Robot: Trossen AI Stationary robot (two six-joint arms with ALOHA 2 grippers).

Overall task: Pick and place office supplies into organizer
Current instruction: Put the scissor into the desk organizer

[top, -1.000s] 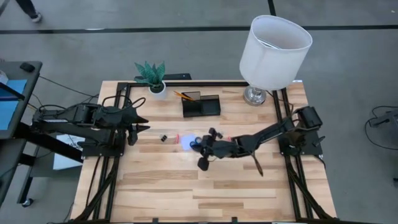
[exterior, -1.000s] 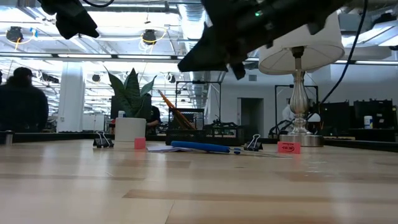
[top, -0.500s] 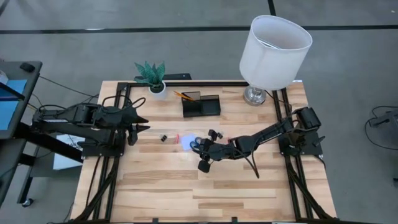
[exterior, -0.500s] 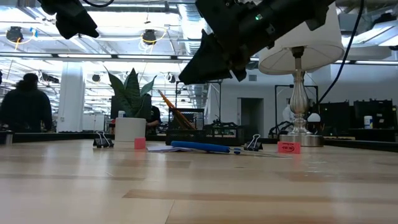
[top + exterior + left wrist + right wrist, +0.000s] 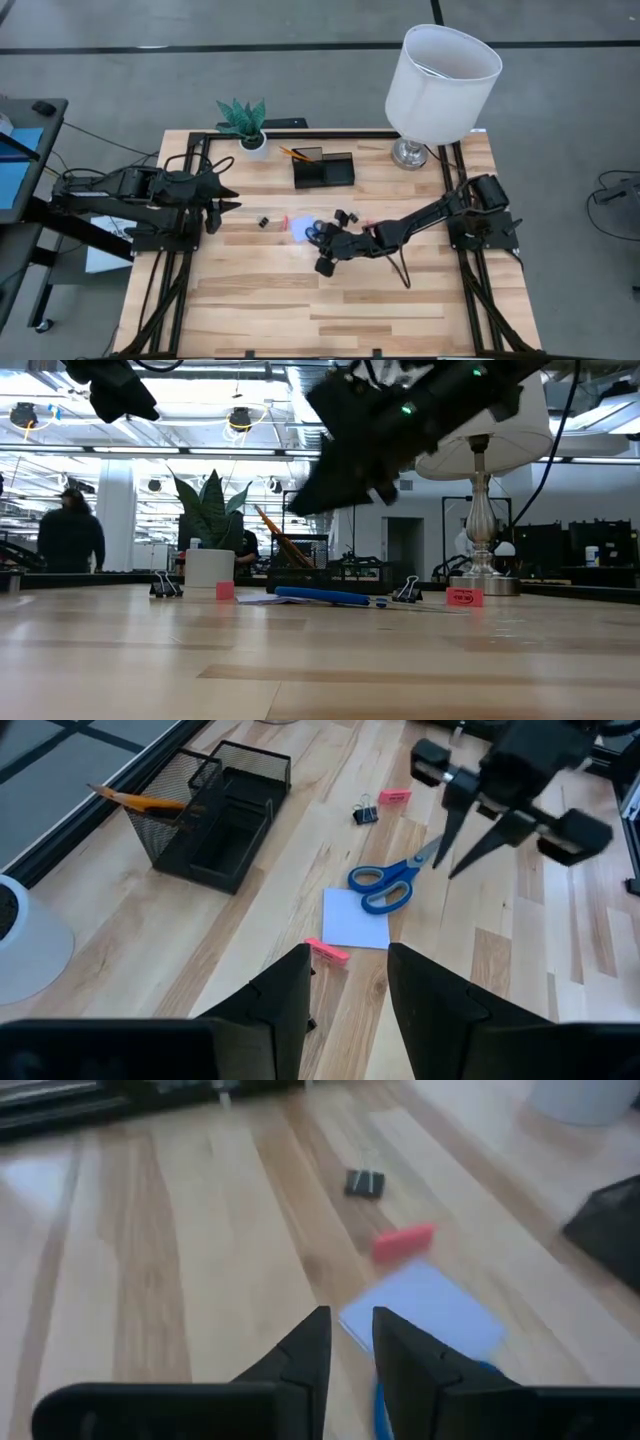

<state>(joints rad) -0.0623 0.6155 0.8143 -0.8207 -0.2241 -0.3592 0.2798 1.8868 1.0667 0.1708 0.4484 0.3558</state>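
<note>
Wooden bench top point(image 5: 300, 300), black frame rails along both sides; lamp point(image 5: 440, 70) at the far right corner, potted plant point(image 5: 243, 122) far left of centre.

Scissors point(image 5: 395, 885), blue-handled, lie flat mid-table, handles just beside the pale note pad point(image 5: 357, 917), blades pointing toward the right arm's side. Whether a handle overlaps the pad's edge: cannot tell. Small red piece point(image 5: 328, 951) at the pad's near corner; a second red piece point(image 5: 395, 796) and a black binder clip point(image 5: 365, 815) lie further off. Another binder clip point(image 5: 263, 221) sits apart, toward the left arm. Organizer point(image 5: 323, 170), black mesh, stands at the far edge w/ two pencils point(image 5: 135, 798) already leaning in the taller compartment; lower compartment looks bare.

Right gripper point(image 5: 470, 835) hangs above the table just over the scissor blades, tilted down, fingers a narrow gap apart, nothing between them. Own wrist view confirms: fingertips point(image 5: 310, 1340) slightly apart, pad and red piece ahead, blue handle at the finger edge.

Left gripper point(image 5: 225, 197) waits at the left side, above the table, fingers partway apart, empty.

Step, as judged: approach for pick of scissors, no contact yet. Most supplies not placed, so task is early.

Next move needs: descend w/ the fingers straddling the blades or pivot, gap wide enough to clear the metal, then close. Scissors lie flat, so the grip has little height to bite; risk of sliding them onto the pad.
</note>
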